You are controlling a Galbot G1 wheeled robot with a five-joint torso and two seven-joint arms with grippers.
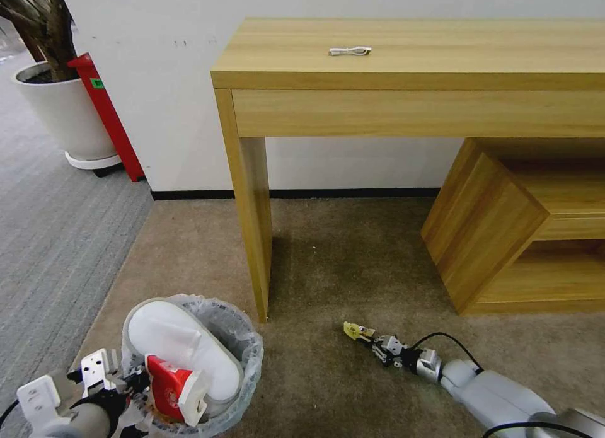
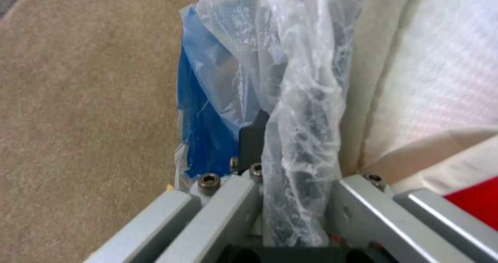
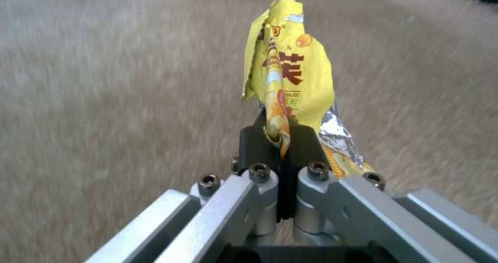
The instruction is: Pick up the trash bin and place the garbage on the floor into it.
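Trash bin [image 1: 242, 356], bag-lined, on the beige carpet [image 1: 328, 261] near the front leg of the wooden desk [image 1: 252, 236]; it holds a white slipper [image 1: 179, 343] and a red-white carton [image 1: 173, 387]. Left gripper [image 2: 298, 169] clamps the bin's rim, jaws closed on wall and plastic liner [image 2: 306, 99]. Right gripper [image 3: 283, 138], low over open carpet well apart from the bin, pinches a crumpled yellow wrapper [image 3: 293, 72] between pressed-together jaws.
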